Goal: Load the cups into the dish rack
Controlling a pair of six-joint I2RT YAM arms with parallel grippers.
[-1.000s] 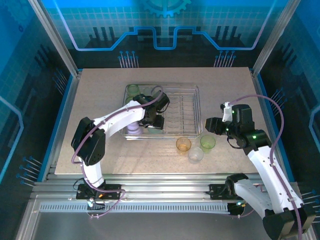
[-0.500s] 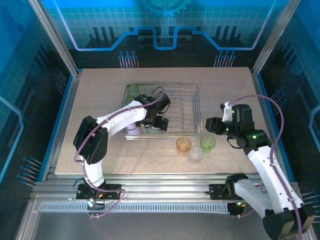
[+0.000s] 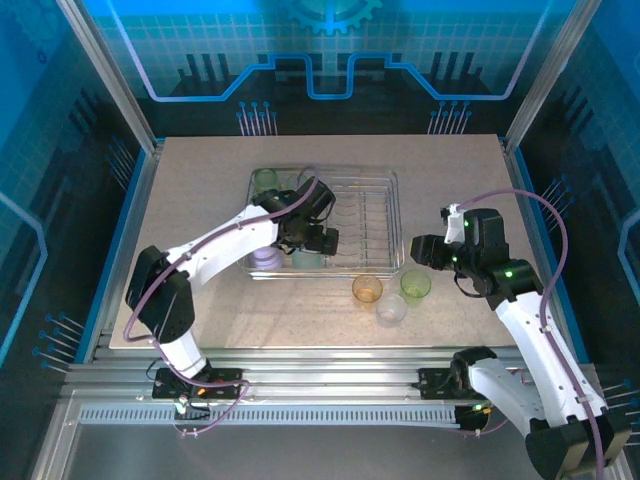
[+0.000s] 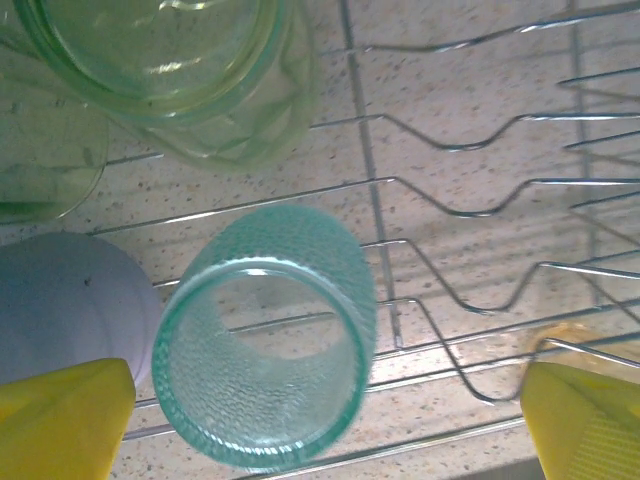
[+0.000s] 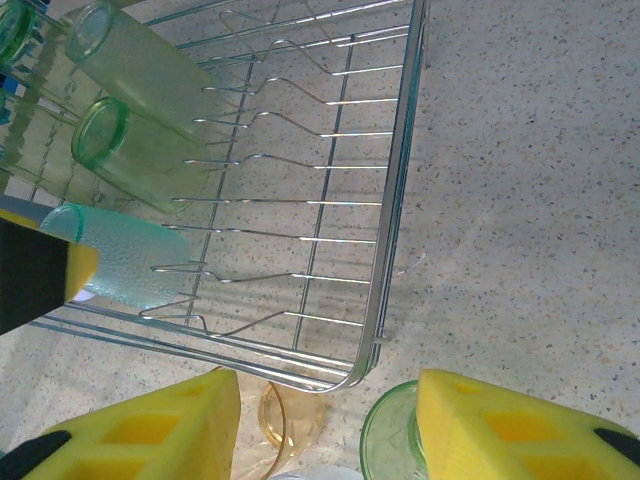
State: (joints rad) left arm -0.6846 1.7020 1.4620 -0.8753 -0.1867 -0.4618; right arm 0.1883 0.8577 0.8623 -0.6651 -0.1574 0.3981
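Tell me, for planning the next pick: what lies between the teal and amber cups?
The dish rack's near wire wall, shown in the right wrist view.

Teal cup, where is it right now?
In the top view, the teal cup sits inside the dish rack, at its near edge left of middle, just right of the lilac cup.

Silvery wire dish rack [image 3: 378, 215], centre frame, holds green cups [image 3: 265, 181], lilac cup [image 3: 265, 259] and teal cup [image 4: 265, 340] at its left; amber cup [image 3: 367, 289], green cup [image 3: 415, 284] and clear cup [image 3: 391, 308] stand outside, below-right.
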